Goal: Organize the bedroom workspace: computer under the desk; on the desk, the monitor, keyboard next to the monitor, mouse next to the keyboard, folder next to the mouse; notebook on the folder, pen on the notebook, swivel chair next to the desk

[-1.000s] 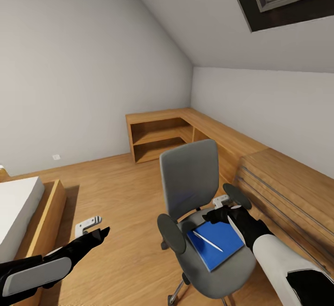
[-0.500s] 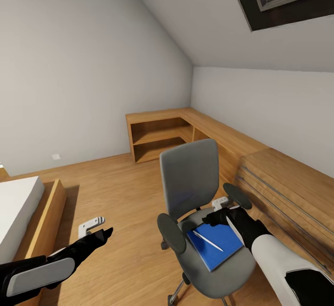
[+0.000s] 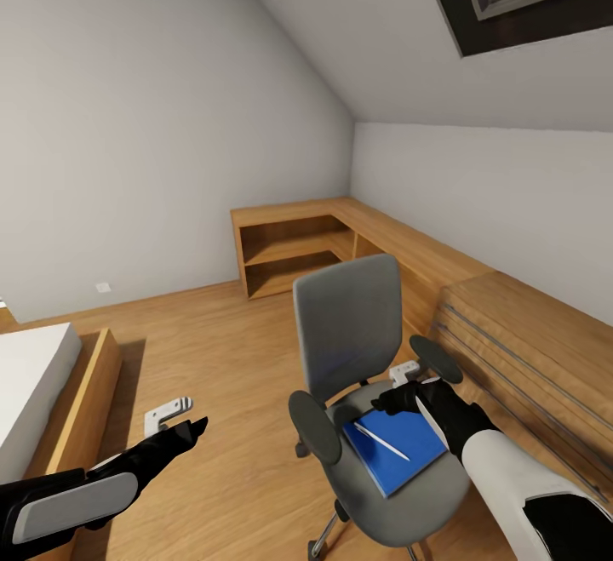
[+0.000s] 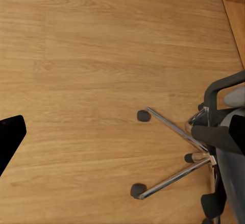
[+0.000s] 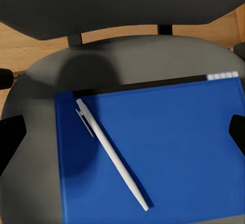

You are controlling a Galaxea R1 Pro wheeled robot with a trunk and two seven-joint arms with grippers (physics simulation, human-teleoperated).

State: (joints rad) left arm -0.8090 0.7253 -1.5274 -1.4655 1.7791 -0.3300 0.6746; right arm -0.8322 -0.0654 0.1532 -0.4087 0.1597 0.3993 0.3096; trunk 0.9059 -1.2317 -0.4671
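The grey swivel chair (image 3: 349,323) stands in the middle of the bedroom floor. On its seat (image 5: 127,60) lies the blue folder (image 3: 409,450), and the white pen (image 3: 380,441) rests slantwise across it. My right gripper (image 3: 397,384) hovers open over the folder's far edge, beside the chair's right armrest. In the right wrist view the folder (image 5: 194,142) and pen (image 5: 109,152) lie between the spread fingertips (image 5: 11,134). My left gripper (image 3: 174,420) hangs open above bare floor to the chair's left. The desk, computer, monitor, keyboard, mouse and notebook are out of view.
Low light wood cabinets (image 3: 528,348) run along the right wall, meeting an open shelf unit (image 3: 289,254) in the corner. A wood-framed bed (image 3: 51,391) sits at the left. The chair's chrome wheeled base (image 4: 173,132) spreads over the floor. Open floor (image 3: 221,348) lies between bed and chair.
My left arm has drifted very slightly to the right. The chair, folder, pen and right gripper are unchanged.
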